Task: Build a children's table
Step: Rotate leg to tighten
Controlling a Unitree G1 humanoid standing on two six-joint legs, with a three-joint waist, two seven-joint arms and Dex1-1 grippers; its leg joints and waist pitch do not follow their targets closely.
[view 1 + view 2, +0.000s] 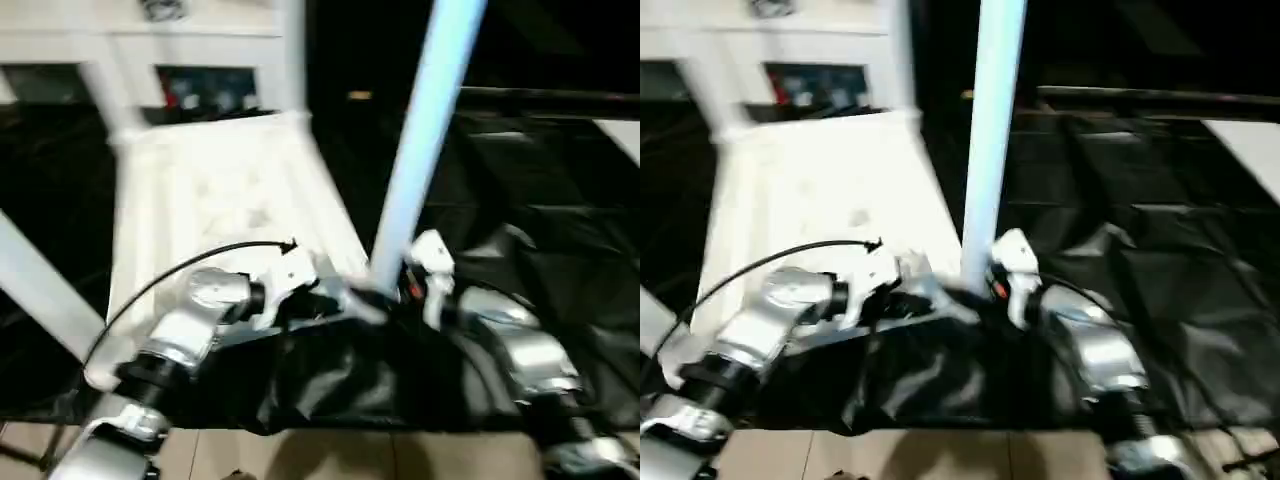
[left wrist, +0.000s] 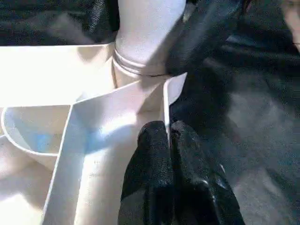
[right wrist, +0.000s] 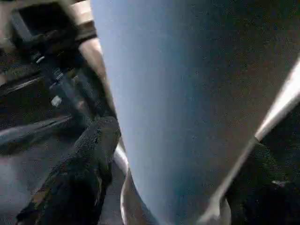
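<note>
The children's table lies upside down on a black cloth, its ribbed white underside (image 1: 220,190) facing up. A long white leg (image 1: 425,130) stands in the near right corner socket (image 2: 140,70). My right gripper (image 1: 385,290) is shut on this leg near its base, with one black finger (image 3: 89,164) on each side of the tube. My left gripper (image 2: 166,140) is shut on the thin rim of the top right beside that socket. Three more legs (image 1: 105,85) rise from the other corners.
A black cloth (image 1: 540,230) covers the work surface, bunched up at its near edge. A white cabinet (image 1: 150,40) stands behind the table. Tan floor (image 1: 330,455) shows below the cloth's near edge. A white board edge (image 1: 620,135) sits at the far right.
</note>
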